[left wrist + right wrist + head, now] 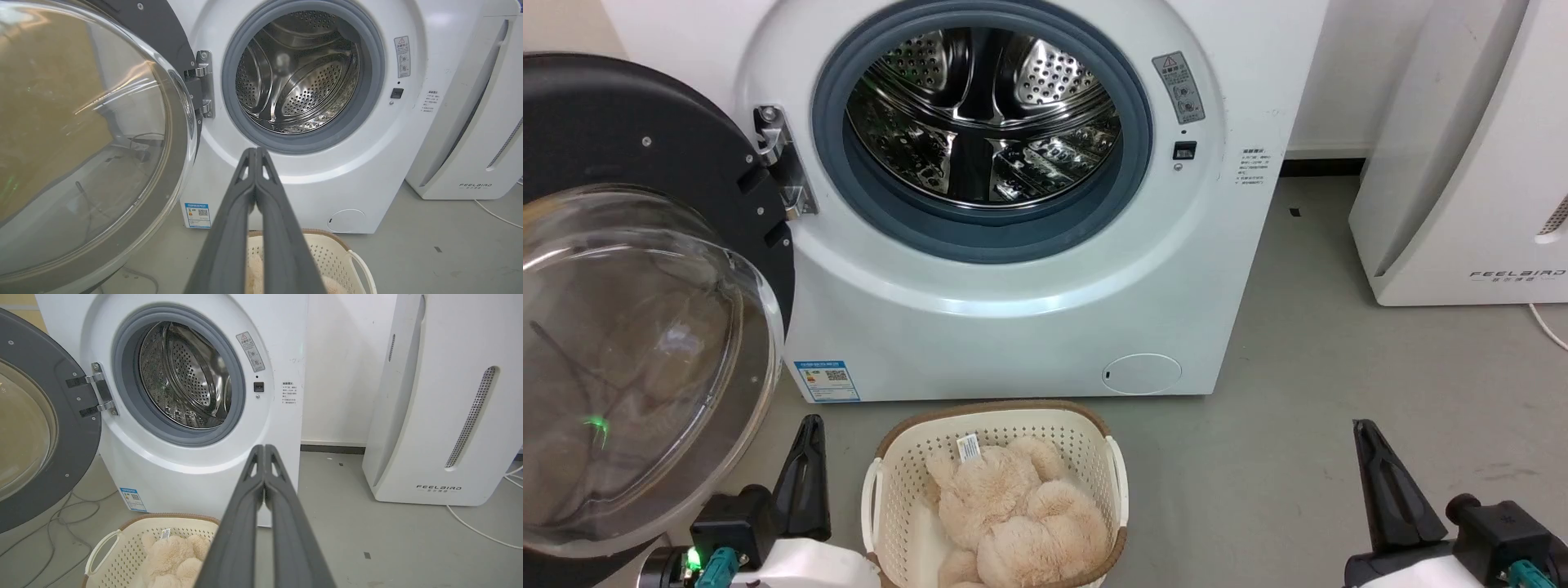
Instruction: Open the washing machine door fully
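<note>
Head view: the washing machine door [621, 245] hangs swung out on its hinge [783, 163] at the left side of the washing machine [1013, 310], glass bowl bulging toward the robot, drum mouth wholly uncovered. Looks like the last step, door about fully open, though whether the hinge has any travel left I cannot tell from here. Left gripper [805, 457] sits low, just below the door's rim and in front of the machine's left corner, not touching the door as far as I can see; fingers appear together, nothing held. Right gripper [1376, 474] is well off to the machine's right over the floor, fingers apparently together too, empty. A basket [882, 490] with a plush toy [1013, 514] stands right in front of the machine.

Left wrist view: left fingers [229, 228] pressed shut tip to tip, empty, aimed at the machine's front below the gasket [233, 102]. Door fills the side left of the machine, shown more edge-on, so its angle reads better here than from the head. If more opening is needed, the next move is a nudge on the inner rim outward, keeping clear of the basket.

Right wrist view: right fingers [249, 522] shut, empty, pointing at the machine's front near its right edge. This one shows cables [61, 514] on the floor under the door and most of the white FEELBIRD appliance [441, 416], right of the machine.
</note>
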Controlling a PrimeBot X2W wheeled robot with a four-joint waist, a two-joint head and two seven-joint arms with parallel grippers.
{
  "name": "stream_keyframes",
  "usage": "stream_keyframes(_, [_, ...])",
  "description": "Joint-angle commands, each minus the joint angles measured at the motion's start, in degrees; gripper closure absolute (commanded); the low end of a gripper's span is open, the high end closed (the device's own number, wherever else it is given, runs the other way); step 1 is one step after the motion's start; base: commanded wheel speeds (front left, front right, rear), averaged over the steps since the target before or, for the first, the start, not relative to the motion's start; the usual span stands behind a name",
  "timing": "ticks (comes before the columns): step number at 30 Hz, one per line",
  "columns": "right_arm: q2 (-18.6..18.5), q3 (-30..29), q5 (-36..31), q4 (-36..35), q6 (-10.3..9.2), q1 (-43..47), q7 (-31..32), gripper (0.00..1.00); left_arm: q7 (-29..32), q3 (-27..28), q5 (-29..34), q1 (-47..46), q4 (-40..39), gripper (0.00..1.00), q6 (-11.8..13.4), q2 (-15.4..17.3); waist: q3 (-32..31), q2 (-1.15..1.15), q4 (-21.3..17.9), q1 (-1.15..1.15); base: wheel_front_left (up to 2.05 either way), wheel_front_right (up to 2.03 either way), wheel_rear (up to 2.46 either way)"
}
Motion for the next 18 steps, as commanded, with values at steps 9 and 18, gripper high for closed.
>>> stream_keyframes(9, [0.06,0.18,-0.92,-0.18,0.11,-1.08,1.31,1.00,1.36,-0.34,0.99,-0.31,-0.82,1.00,0.32,0.02,0.07,0.00,0.11,0.00,0.00,0.00,0.00])
stream_keyframes(18, [0.07,0.27,-1.32,-0.22,0.14,-1.44,2.37,1.00,2.41,-0.52,1.50,-0.40,-1.27,1.00,0.40,0.02,0.14,0.00,0.21,0.00,0.00,0.00,0.00])
